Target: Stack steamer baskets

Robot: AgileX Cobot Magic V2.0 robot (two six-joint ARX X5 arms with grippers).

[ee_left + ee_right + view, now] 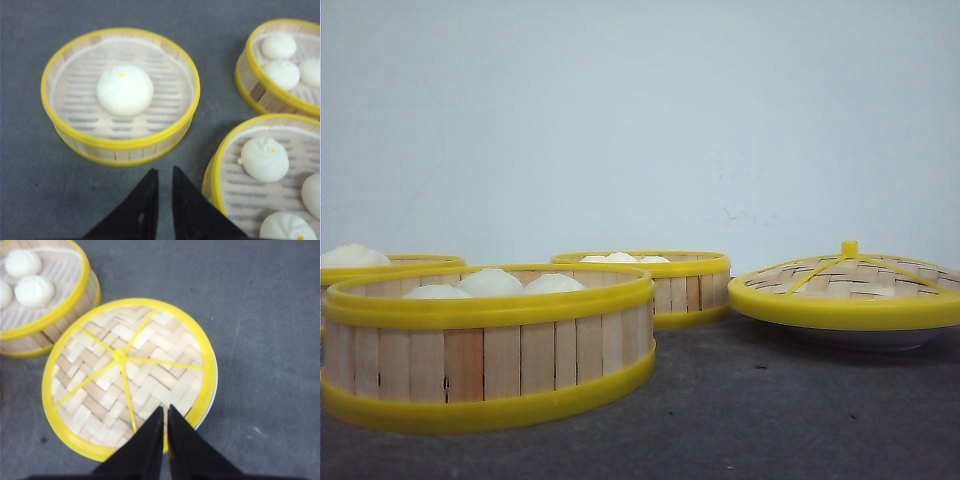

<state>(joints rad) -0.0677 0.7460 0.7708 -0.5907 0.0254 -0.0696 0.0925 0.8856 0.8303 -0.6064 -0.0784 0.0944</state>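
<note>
Three round wood-slat steamer baskets with yellow bands point(488, 345) sit unstacked on the grey worktop point(770, 410) — left pincer point(165, 192) and right pincer point(165, 432) both narrow, holding nothing.

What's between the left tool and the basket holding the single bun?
Nothing: in the left wrist view only bare grey table separates the left tool from the single-bun basket. The two other baskets sit off to the side.
</note>
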